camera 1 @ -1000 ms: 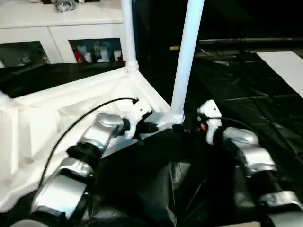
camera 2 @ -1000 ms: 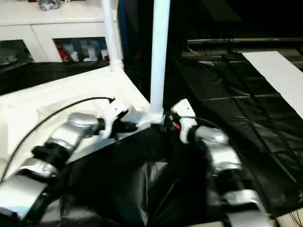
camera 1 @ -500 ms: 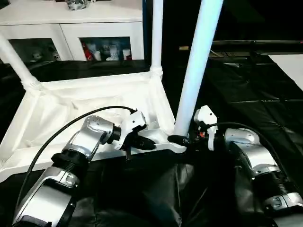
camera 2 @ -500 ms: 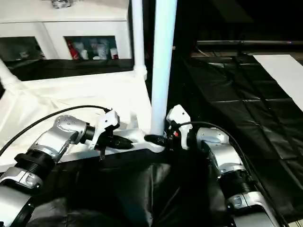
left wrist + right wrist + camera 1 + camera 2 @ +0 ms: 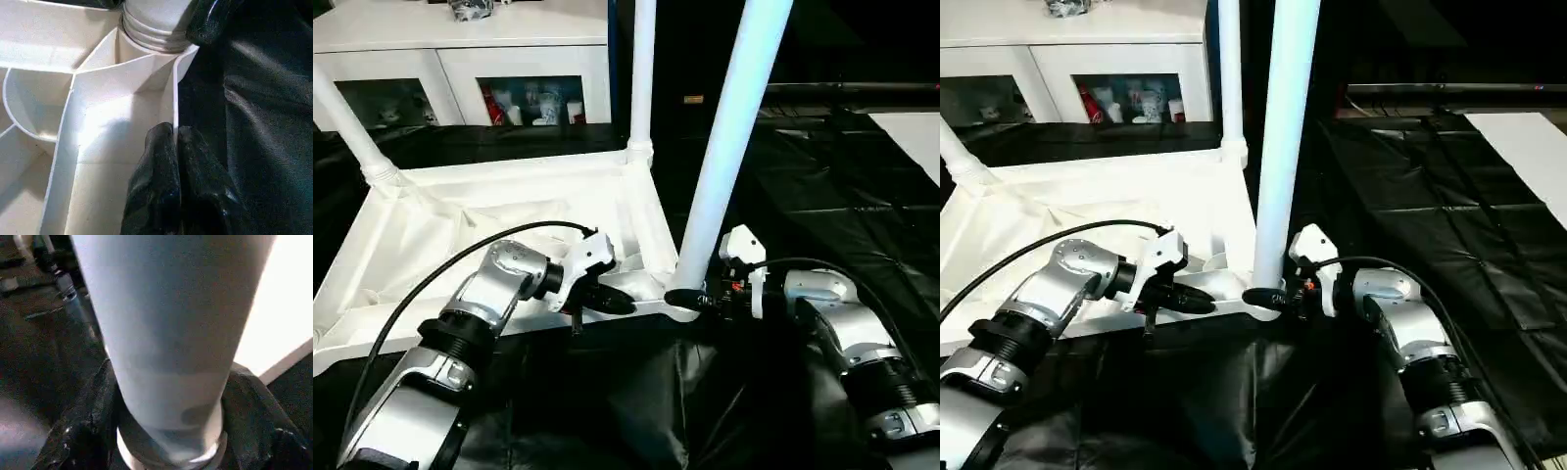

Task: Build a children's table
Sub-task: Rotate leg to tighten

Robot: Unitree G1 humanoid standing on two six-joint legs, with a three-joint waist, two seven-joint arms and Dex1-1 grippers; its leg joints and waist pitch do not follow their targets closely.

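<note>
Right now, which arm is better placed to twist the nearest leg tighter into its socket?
Probably the right: the right gripper already straddles the nearest leg at its base, while the left gripper is pinched on the tabletop rim.

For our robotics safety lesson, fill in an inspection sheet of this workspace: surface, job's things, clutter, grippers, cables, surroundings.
Surface: black plastic sheeting, wrinkled, under the work.
Job's things: white plastic table top lying ribbed underside up; long white tube legs stand in its corner sockets, the nearest leg leaning slightly.
Clutter: nothing seen.
Grippers: left gripper shut, pinching the table top's thin side wall; right gripper with its two black fingers around the nearest leg's base.
Cables: black cable arching over the left forearm; another at the right wrist.
Surroundings: white cabinet with glass doors behind, small items inside.
</note>
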